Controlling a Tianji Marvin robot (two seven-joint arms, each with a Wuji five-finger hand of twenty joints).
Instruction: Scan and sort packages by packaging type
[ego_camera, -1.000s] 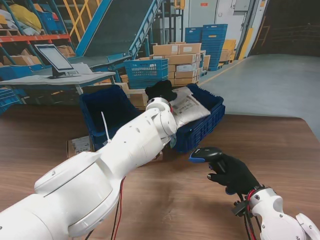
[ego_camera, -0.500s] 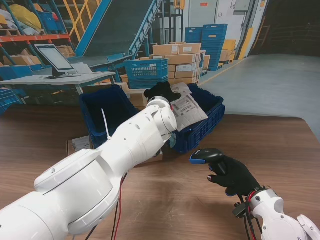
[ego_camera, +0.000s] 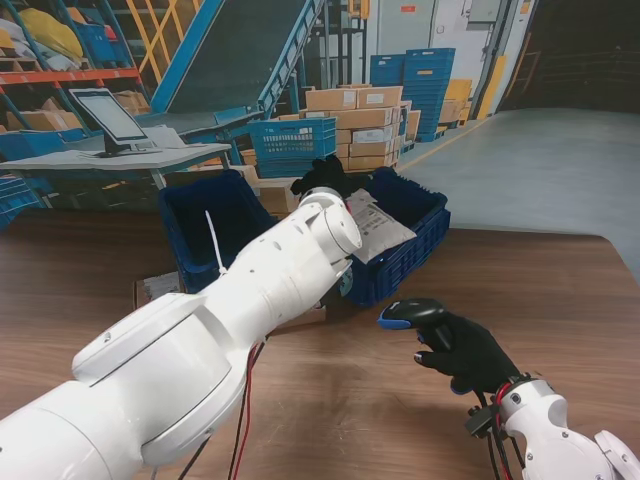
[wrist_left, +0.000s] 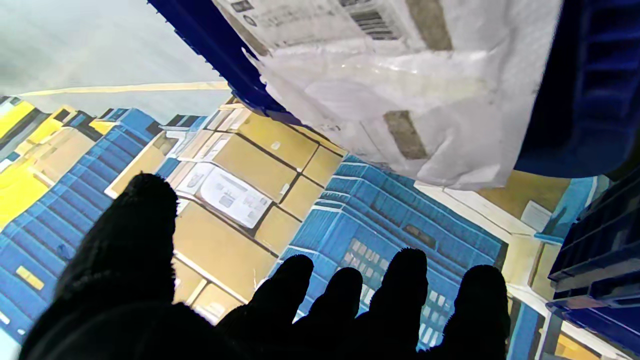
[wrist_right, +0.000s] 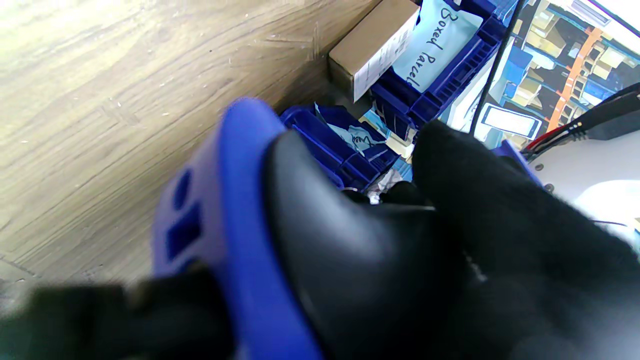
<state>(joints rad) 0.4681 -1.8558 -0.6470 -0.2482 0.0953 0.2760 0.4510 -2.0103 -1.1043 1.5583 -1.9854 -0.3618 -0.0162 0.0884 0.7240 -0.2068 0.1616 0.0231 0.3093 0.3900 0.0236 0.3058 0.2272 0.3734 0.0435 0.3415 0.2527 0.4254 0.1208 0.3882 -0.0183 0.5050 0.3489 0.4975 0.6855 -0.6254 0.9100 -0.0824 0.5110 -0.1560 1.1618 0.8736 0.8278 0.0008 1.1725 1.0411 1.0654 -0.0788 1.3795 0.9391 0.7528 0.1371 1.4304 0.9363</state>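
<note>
Looking down from the stand, I take the blue bin (ego_camera: 410, 240) on the far side of the table as my landmark. The white mailer bag (ego_camera: 378, 222) lies inside that bin, label up, its long axis running slantwise from the bin's far-left corner toward its near-right wall. My left hand (ego_camera: 322, 176) sits at the bin's far-left corner, right over the bag's upper end. In the left wrist view the bag (wrist_left: 400, 85) hangs apart from the black fingers (wrist_left: 295, 285), which are spread with nothing between them, so I judge this hand released and empty, the bag resting free in the bin.

My right hand (ego_camera: 470, 350) is on the near side of the bin, well apart from it over bare wood, and it is clenched around the scanner (ego_camera: 410, 311). The scanner's blue nose points left, over bare wood in front of the bin. In the right wrist view the scanner (wrist_right: 250, 240) fills the frame, and past it I see a brown box (wrist_right: 372, 47) beside a second blue bin (wrist_right: 450, 65) carrying a slip that reads "Boxed Parcel".

The relation that matters: the bag lies just right of my left hand, far closer to it than to the right hand, so any next handling of the bag falls to the left arm, I judge, while the scanner waits on the near side
</note>
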